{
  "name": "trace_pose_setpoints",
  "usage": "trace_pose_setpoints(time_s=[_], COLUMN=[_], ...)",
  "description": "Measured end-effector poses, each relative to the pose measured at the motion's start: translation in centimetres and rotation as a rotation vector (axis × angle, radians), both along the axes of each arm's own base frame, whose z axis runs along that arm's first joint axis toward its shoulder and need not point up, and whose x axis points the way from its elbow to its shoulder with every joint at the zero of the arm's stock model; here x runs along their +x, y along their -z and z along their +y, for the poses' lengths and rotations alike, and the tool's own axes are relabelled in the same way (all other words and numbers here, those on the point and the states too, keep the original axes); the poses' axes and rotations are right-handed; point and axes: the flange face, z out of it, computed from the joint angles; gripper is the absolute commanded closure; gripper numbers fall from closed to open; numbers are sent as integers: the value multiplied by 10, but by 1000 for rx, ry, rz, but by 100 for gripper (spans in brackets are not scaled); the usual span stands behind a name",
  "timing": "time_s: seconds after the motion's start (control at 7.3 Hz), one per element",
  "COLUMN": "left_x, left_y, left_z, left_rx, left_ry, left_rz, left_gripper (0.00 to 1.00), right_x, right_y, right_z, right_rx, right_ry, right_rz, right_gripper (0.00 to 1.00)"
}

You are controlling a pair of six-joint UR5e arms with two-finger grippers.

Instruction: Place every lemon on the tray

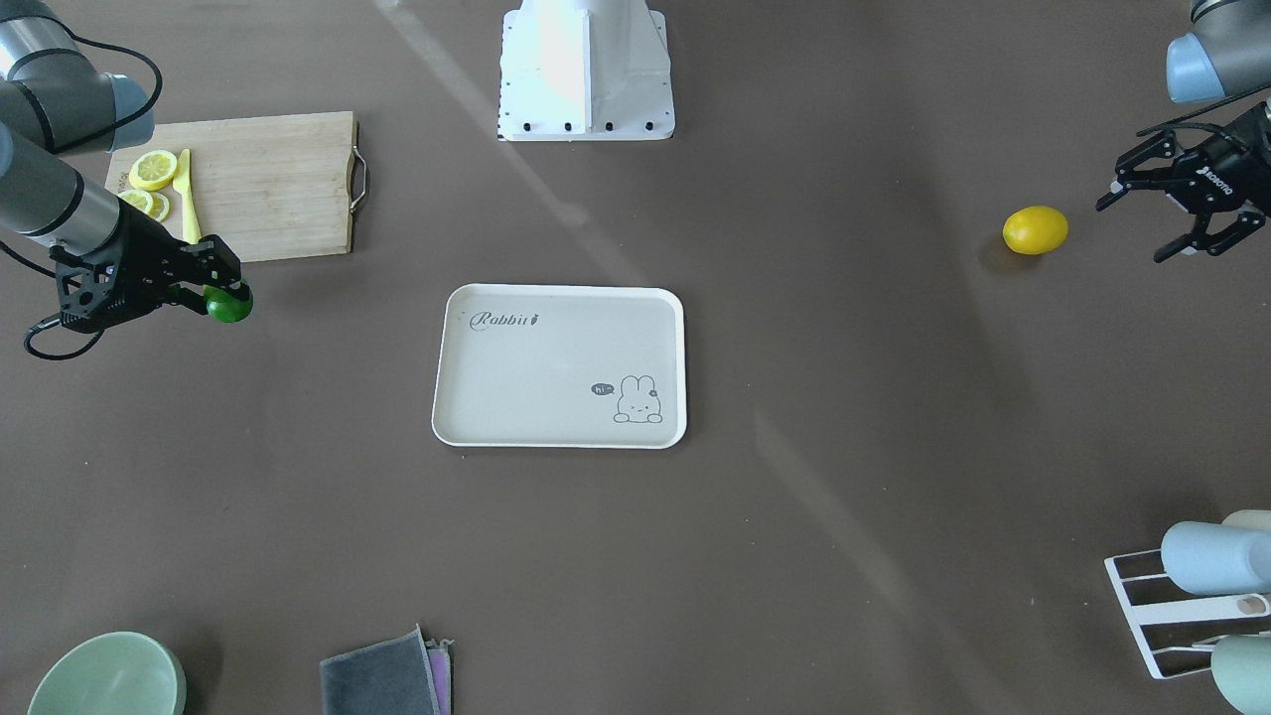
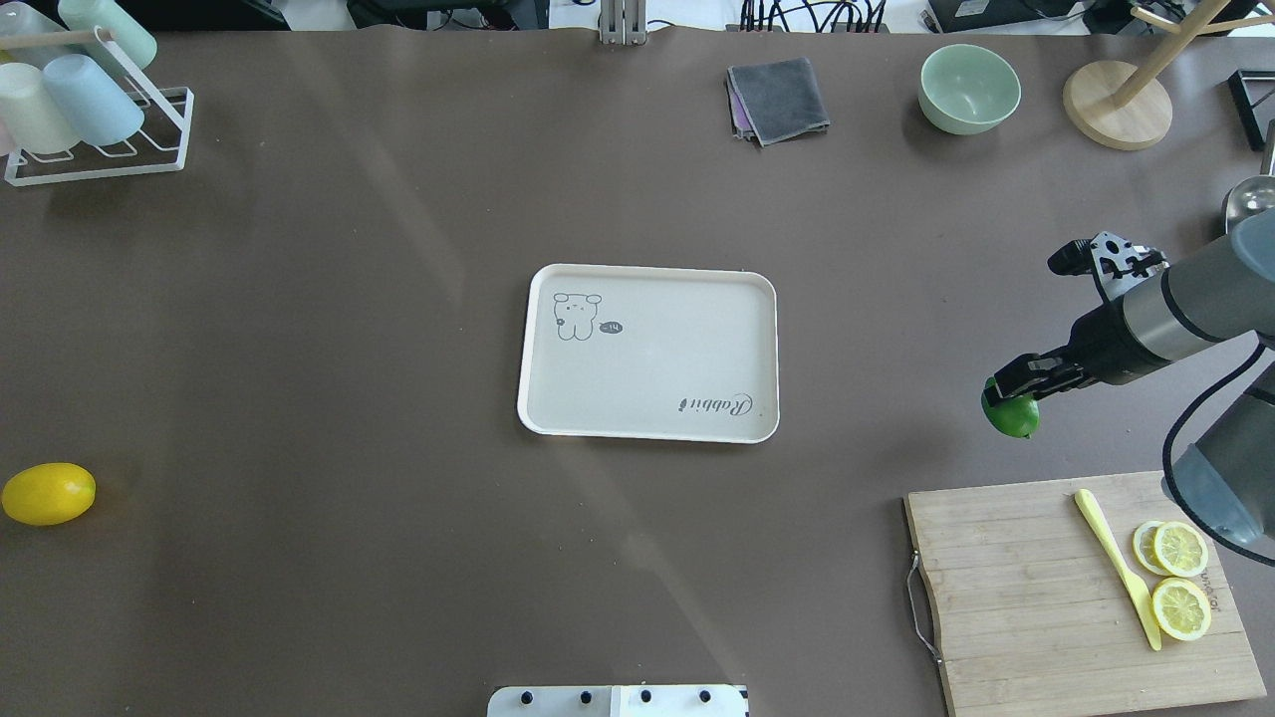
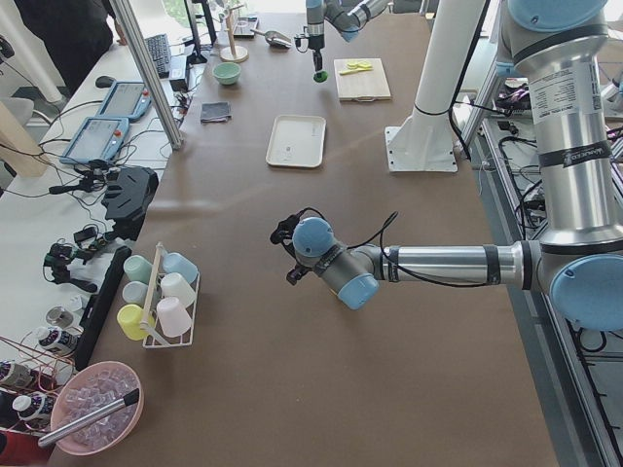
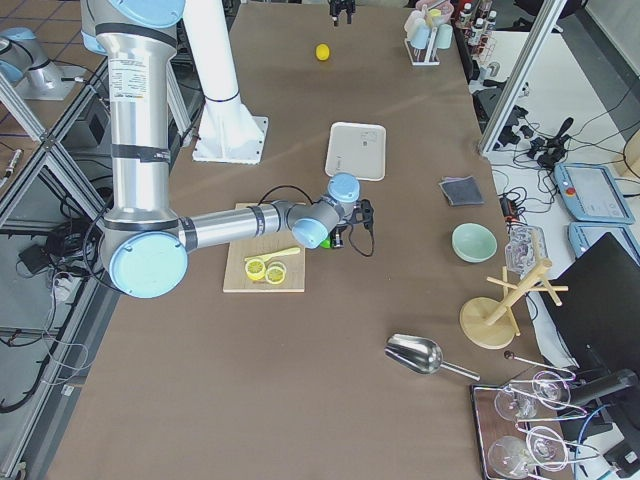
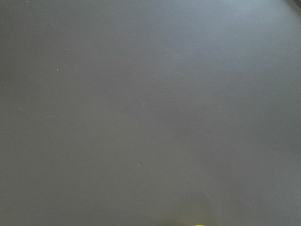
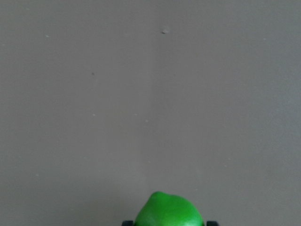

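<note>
The green lemon (image 1: 230,305) is held in my right gripper (image 1: 220,294), which is shut on it near the cutting board's corner. It also shows in the overhead view (image 2: 1011,416) and the right wrist view (image 6: 169,210). It is clear of the table. The yellow lemon (image 1: 1035,229) lies on the table far to my left, also seen in the overhead view (image 2: 48,493). My left gripper (image 1: 1142,222) is open and empty just beside it, apart from it. The cream tray (image 1: 556,372) sits empty mid-table, also in the overhead view (image 2: 647,368).
A wooden cutting board (image 1: 268,184) holds lemon slices (image 1: 154,169) and a yellow knife (image 1: 186,194). A green bowl (image 1: 104,680), grey cloth (image 1: 382,680), cup rack (image 1: 1142,606) and wooden stand (image 2: 1116,100) line the far edge. The robot base (image 1: 586,70) stands behind the tray.
</note>
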Motion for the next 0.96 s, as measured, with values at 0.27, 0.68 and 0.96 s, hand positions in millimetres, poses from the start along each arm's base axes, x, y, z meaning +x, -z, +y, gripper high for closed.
trace_pose_setpoints(time_s=[0.27,0.68,0.96], left_x=[3,32,50], left_y=[-3,-12,-23], left_z=[5,28,47], left_rx=[15,118,179], left_ry=[-6,-46,-81], left_rz=[-1,-29,-36], left_gripper=[2,2,2], right_x=[11,14,12], right_y=[39,82,116], right_z=[-12,-44,-64], right_rx=[-21,-17,-27], right_ry=[-12,-46,-77], right_rz=[-77,-106,-117], right_gripper=[100,100,100])
